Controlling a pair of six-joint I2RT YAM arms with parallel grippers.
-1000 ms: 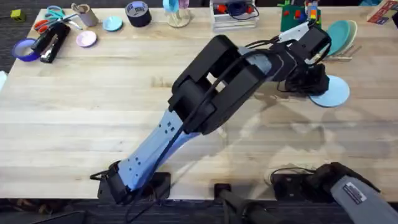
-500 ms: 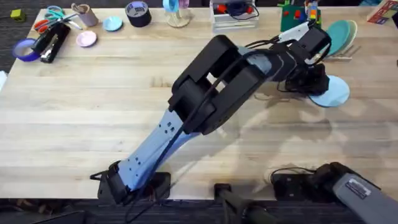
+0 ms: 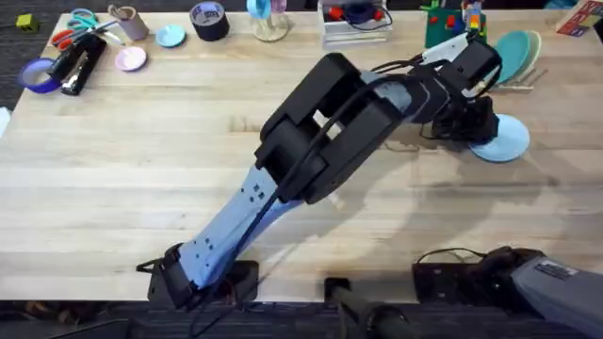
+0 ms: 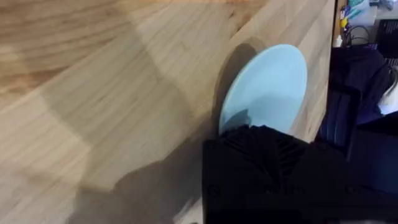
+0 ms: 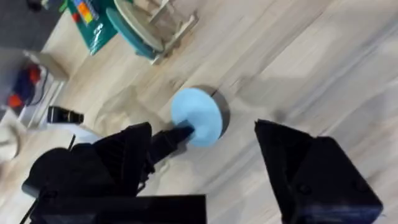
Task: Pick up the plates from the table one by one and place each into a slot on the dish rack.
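Nearest the camera, at the lower right of the overhead view, the right arm (image 3: 513, 278) lies low over the counter's (image 3: 141, 160) front edge. Its gripper (image 5: 205, 165) stands wide apart in the right wrist view, with nothing between its black fingers (image 5: 311, 171). The left arm (image 3: 311, 141) rises from its base at the lower left and stretches diagonally across the pale planks toward the far right. Its gripper (image 3: 474, 130) sits at the far-left edge of the light blue plate (image 3: 501, 137), which is tilted with an edge raised off the counter; the right wrist view shows a dark tip touching that plate's rim. The left gripper is closed on the plate, though in the left wrist view the black body hides the contact. Just beyond the blue plate, the wooden dish rack (image 3: 524, 79) holds a teal plate (image 3: 513, 52) and a pale yellow plate (image 3: 535, 47) upright between its dowels. Along the far edge, at left, lie scissors (image 3: 75, 26), a roll of tape (image 3: 208, 20), and small pink (image 3: 131, 59) and blue (image 3: 171, 37) discs.
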